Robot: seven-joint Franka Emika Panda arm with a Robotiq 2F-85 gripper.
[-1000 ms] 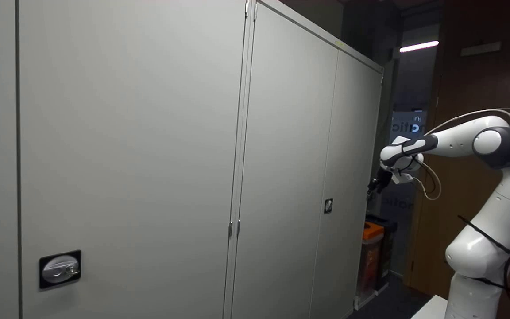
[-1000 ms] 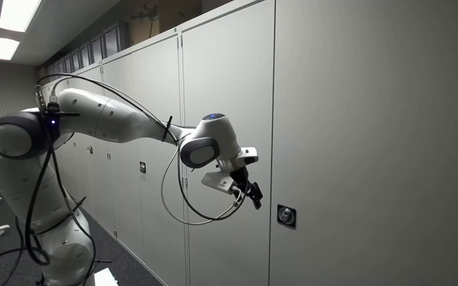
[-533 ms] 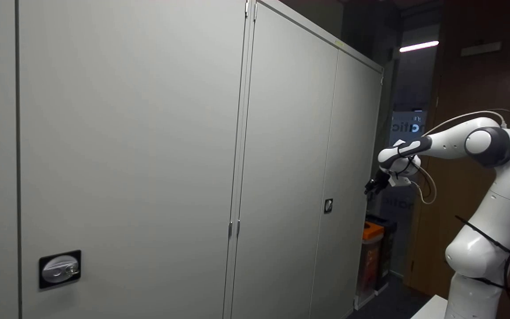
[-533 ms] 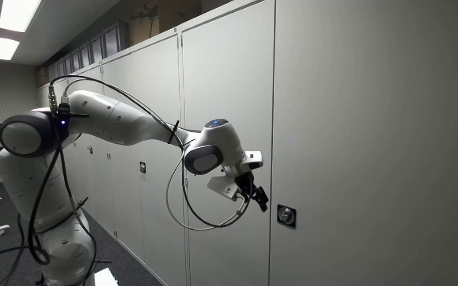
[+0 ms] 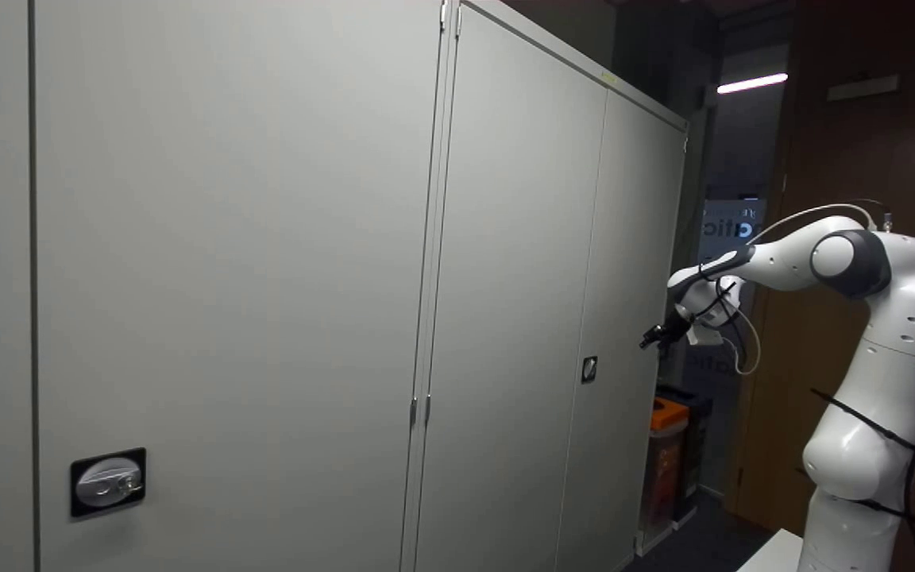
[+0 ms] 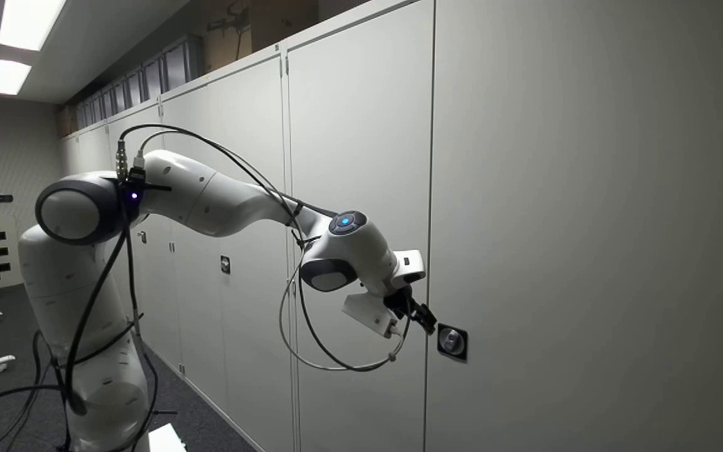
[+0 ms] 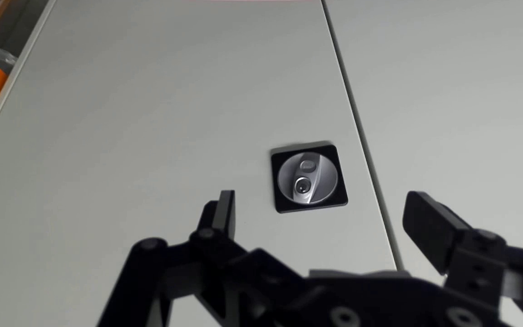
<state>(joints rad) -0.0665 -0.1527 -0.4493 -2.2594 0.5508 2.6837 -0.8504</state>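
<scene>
Cabinet lock (image 5: 589,369), set in a pale grey door (image 5: 634,238), shows in an exterior view near and left of the wide-spread pincer (image 7: 319,200), followed rightward by an orange-lidded bin (image 5: 665,461) and partly hidden lettering (image 5: 731,229), seemingly including "atic", on dark glass (image 5: 743,159).

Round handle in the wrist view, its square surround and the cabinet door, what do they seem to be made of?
Round handle: probably metal or metal-look plastic, silvery and satiny, judging by its bright streaks. Square surround: likely plastic, plain black with rounded corners. Cabinet door: perhaps painted sheet metal, with a smooth light grey face and no visible grain.
</scene>
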